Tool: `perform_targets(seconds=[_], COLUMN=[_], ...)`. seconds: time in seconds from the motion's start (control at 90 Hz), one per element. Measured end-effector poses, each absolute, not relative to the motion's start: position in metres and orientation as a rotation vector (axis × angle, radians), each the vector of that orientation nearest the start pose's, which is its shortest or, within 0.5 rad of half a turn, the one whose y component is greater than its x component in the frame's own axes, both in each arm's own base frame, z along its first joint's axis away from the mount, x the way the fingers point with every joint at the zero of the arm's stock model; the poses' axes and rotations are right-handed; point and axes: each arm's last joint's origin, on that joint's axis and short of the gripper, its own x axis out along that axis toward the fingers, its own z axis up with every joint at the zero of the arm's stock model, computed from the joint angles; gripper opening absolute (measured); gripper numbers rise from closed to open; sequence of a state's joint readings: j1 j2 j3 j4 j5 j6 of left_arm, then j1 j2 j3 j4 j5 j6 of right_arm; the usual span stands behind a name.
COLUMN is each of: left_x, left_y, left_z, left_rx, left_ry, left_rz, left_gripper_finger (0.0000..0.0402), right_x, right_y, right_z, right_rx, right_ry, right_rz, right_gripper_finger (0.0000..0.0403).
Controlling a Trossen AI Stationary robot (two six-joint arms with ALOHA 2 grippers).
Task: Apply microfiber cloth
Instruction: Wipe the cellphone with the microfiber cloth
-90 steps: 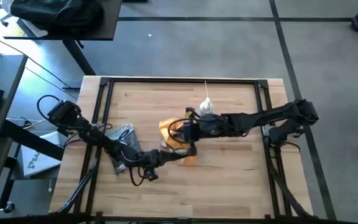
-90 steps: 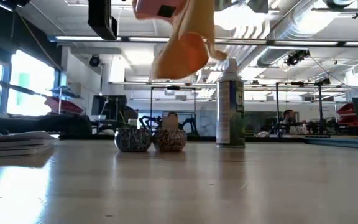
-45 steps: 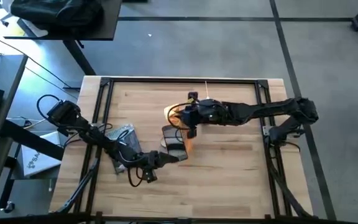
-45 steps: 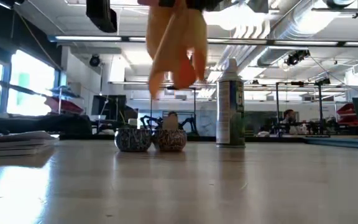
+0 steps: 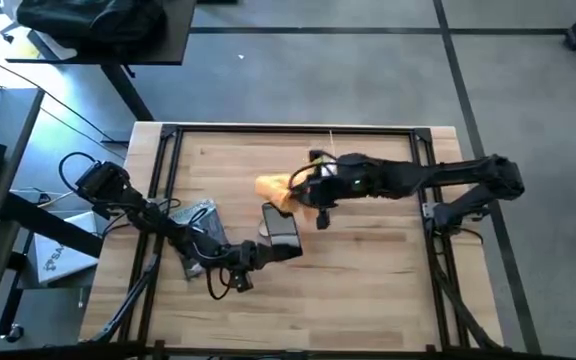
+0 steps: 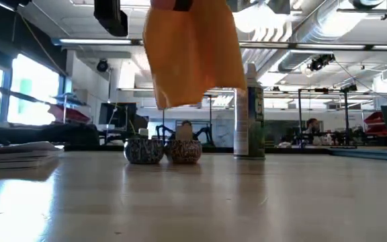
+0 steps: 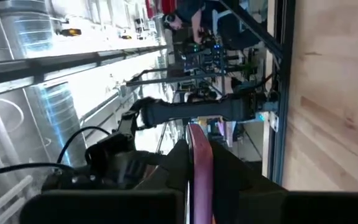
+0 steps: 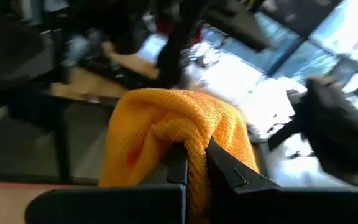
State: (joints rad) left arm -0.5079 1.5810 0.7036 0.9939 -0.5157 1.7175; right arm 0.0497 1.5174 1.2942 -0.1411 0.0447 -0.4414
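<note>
The right gripper (image 5: 303, 190) is clamped on the microfiber cloth (image 5: 275, 190), holding it in the air above the middle of the tabletop (image 5: 368, 270); in the right wrist view its two dark fingers (image 8: 219, 165) pinch a fold of the orange weave (image 8: 166, 124). From the low view the cloth (image 6: 192, 50) hangs as a broad sheet well clear of the wood, partly covering the white spray can (image 6: 248, 114) that stands upright behind it. Two small round tins (image 6: 163, 150) sit side by side, touching, just beside the can's base. The left gripper (image 5: 268, 252) reaches in from the near left and is closed on a thin flat dark slab (image 5: 281, 227), which lies just below the hanging cloth in the high view; the left wrist view shows that slab edge-on (image 7: 200, 163) between the fingers. A crumpled grey-and-white packet (image 5: 197, 216) lies beside the left arm. A stack of flat papers (image 6: 15, 153) rests at the tabletop's far left edge.
</note>
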Motion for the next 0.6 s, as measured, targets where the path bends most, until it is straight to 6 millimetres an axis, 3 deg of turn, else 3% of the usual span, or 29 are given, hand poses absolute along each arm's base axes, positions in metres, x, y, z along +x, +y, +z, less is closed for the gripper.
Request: perform_targets(seconds=[0.133,0.244,0.6], left_x=[0.287,0.289,0.297], left_y=[-0.139,-0.135,-0.122], left_z=[0.227,0.226,0.223], left_rx=[1.648,1.646,1.615], left_ry=[-0.080,-0.106,-0.184], left_rz=[0.070,0.039,-0.068], left_gripper_finger=[0.0012,0.0012,0.0012], right_x=[0.362,0.367,0.351], right_y=[0.021,0.022,0.017], right_z=[0.318,0.314,0.310], right_rx=[-0.468,-0.404,-0.238], right_ry=[0.401,0.384,0.493], right_rz=[0.107,0.135,0.399], right_gripper_finger=[0.0000,0.0000,0.0000])
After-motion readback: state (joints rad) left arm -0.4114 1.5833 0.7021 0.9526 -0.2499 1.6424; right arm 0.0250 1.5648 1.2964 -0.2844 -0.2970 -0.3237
